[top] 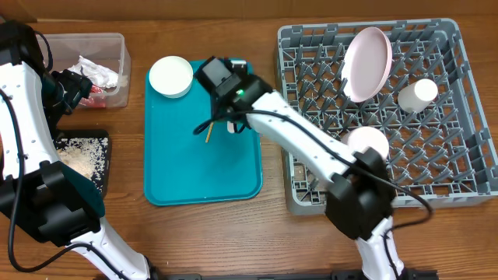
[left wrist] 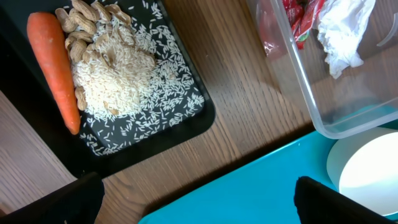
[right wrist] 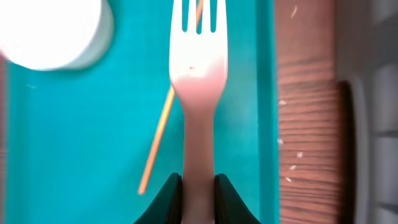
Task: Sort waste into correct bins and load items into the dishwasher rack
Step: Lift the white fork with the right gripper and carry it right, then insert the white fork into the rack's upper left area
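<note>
My right gripper [right wrist: 198, 200] is shut on the handle of the white plastic fork [right wrist: 198, 74], over the teal tray [right wrist: 74, 143]. The thin wooden stick [right wrist: 158, 134] lies on that tray, just left of the fork, and a small white bowl [top: 170, 76] sits at the tray's far corner. My left gripper [left wrist: 199, 208] is open with nothing between its fingers, hovering between the black tray [left wrist: 200, 121] and the clear tub [left wrist: 323, 99]. The black tray holds the carrot [left wrist: 53, 68] and grainy scraps [left wrist: 118, 78]. The tub holds the red wrapper [left wrist: 298, 18] and napkin [left wrist: 339, 31].
The grey dishwasher rack [top: 467, 167] fills the right side. In it are the pink-white plate [top: 367, 62] standing on edge, a white cup [top: 418, 93] and another white bowl [top: 367, 142]. My right arm stretches from the front right across the rack's left edge.
</note>
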